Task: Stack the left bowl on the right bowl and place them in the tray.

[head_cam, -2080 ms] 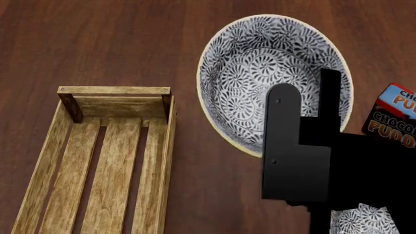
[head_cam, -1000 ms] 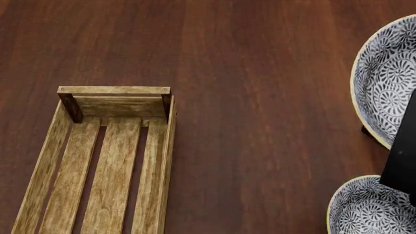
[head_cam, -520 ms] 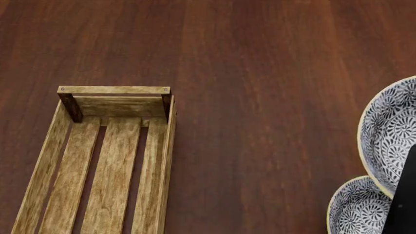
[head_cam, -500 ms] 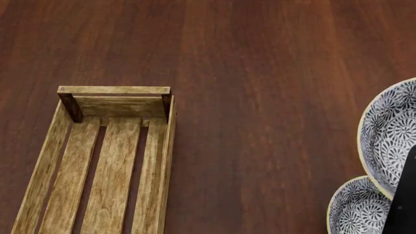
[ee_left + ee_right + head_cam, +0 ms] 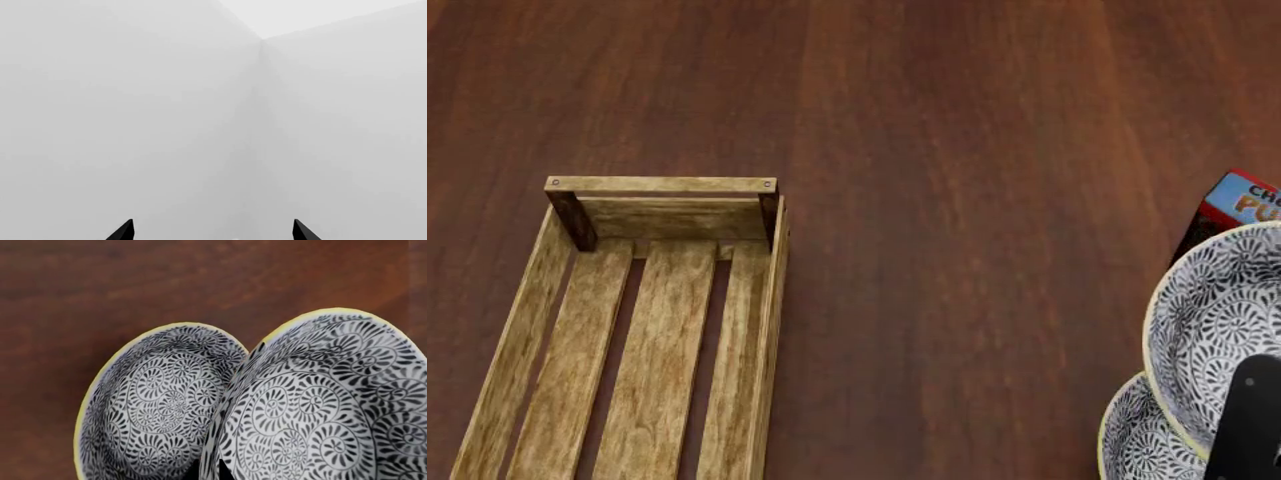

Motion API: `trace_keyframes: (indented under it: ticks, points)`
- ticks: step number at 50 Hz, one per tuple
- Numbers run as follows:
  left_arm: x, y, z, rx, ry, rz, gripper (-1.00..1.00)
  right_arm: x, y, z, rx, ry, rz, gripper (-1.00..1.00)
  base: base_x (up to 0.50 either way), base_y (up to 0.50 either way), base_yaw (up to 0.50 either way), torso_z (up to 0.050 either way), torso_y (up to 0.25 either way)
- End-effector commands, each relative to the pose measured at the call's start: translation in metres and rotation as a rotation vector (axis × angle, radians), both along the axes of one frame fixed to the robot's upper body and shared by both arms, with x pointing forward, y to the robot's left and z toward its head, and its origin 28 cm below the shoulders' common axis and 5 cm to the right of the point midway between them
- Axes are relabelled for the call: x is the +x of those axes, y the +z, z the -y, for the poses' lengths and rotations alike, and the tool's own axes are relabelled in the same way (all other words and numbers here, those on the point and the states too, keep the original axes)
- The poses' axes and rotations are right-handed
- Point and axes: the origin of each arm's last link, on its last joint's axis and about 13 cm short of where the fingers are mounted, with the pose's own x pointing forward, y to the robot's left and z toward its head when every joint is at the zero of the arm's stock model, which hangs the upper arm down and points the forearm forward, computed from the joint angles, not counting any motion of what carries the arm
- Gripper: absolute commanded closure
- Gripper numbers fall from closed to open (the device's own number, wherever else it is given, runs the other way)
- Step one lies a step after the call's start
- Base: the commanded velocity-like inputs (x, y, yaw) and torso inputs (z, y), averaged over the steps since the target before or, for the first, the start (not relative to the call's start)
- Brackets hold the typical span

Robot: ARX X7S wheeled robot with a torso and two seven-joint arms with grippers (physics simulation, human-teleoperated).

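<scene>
Tabletop [image 5: 961,150]: dark reddish-brown wood grain fills your head view and the background of your right wrist view.
Tray [image 5: 627,330]: long light-wood crate with a slatted bottom and darker corner posts, near the tabletop's left edge in your head view, with nothing in it.
Lifted bowl [image 5: 1214,320]: patterned black and white with a yellow rim, tilted, overlapping the lower bowl at the right side.
Lower bowl [image 5: 1141,440]: same pattern, resting on the tabletop, partly covered by the lifted one.
Right gripper [image 5: 210,467]: you have it clenched on the lifted bowl's rim, one finger on each side of the wall.
Left gripper [image 5: 212,231]: released, tips spread against a blank pale wall.
Chocolate pudding box [image 5: 1234,205]: just behind the lifted bowl.
</scene>
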Motion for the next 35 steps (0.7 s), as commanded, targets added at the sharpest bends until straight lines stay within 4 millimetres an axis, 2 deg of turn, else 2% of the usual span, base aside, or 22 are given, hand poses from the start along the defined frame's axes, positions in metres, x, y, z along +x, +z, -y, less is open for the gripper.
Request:
trace_keyframes:
  ticks: [1,21,35]
  points:
    - [0.000,-0.001,0.000,-0.001,0.003,-0.003,-1.00,0.003,-0.003,-0.002,-0.016,0.018,0.032,1.00,0.00,0.00,0.00,0.000,0.000]
    - [0.001,0.001,0.000,0.004,-0.001,-0.004,-1.00,-0.004,-0.033,-0.007,-0.007,0.012,-0.027,1.00,0.00,0.00,0.00,0.000,0.000]
    - [0.002,0.003,0.001,0.008,-0.002,-0.005,-1.00,-0.009,-0.046,0.000,-0.004,0.006,-0.053,1.00,0.00,0.00,0.00,0.000,0.001]
